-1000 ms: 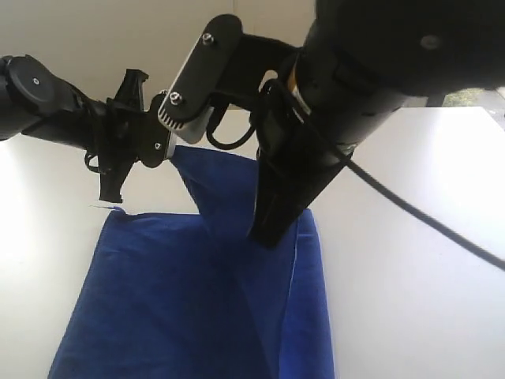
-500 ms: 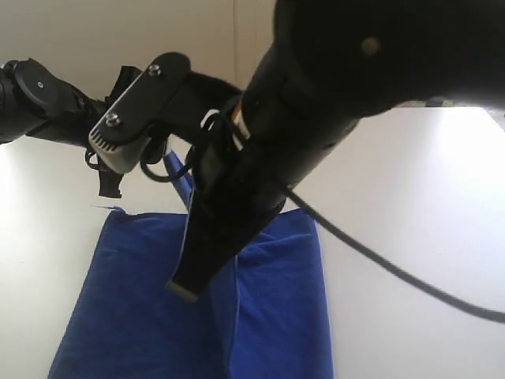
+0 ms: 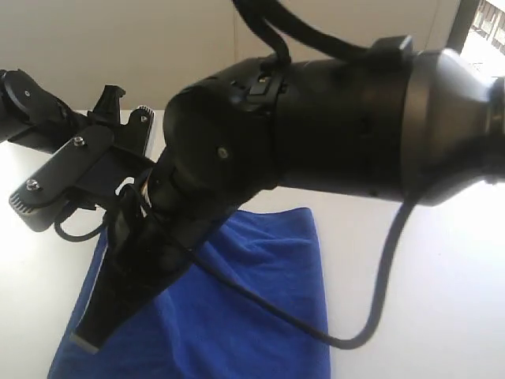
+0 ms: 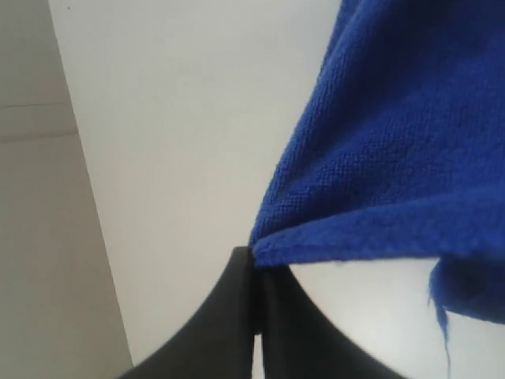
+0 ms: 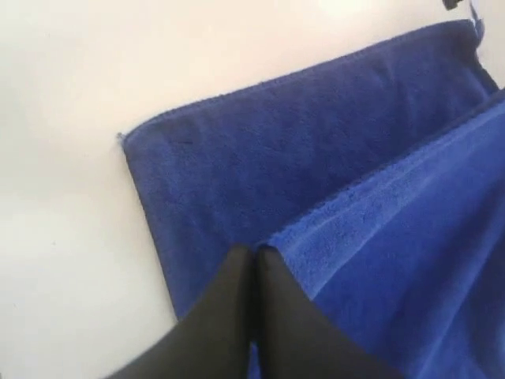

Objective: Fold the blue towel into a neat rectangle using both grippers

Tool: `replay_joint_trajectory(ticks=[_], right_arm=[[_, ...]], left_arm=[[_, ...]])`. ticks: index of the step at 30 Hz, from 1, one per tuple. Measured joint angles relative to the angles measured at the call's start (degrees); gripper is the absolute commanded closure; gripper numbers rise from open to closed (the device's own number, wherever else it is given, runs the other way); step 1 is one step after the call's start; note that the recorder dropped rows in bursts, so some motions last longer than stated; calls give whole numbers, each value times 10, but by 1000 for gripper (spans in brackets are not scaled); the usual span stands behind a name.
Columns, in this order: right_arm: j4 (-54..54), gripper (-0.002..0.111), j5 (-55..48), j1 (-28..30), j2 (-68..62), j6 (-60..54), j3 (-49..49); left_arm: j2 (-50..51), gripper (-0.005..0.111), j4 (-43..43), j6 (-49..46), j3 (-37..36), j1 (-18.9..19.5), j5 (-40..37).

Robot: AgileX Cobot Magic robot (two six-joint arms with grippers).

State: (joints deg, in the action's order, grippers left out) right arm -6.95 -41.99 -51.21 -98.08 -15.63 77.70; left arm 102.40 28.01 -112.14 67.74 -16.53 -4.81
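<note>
White tabletop (image 5: 71, 237), hard glare. Left jaws are pressed together on what looks like a corner of the blue towel (image 4: 394, 142). Right jaws pinch a hemmed edge, a lifted layer hanging over the flat layer beneath them. I judge both ends are held so the fold lands square.

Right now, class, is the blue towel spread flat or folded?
Partly folded: in the right wrist view one layer of the blue towel overlaps another, its edge pinched by the right gripper.

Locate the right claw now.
The right claw is lower left in the exterior view, past the middle, at the left edge of the blue towel, shut on a hem.
</note>
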Motion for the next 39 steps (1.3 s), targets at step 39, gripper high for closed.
replay_joint_trajectory(ticks=[39], right_arm=[[-105,108,58,-59,-117,-36,26]], left_arm=[[58,107,-25,0,-8,76,-143]])
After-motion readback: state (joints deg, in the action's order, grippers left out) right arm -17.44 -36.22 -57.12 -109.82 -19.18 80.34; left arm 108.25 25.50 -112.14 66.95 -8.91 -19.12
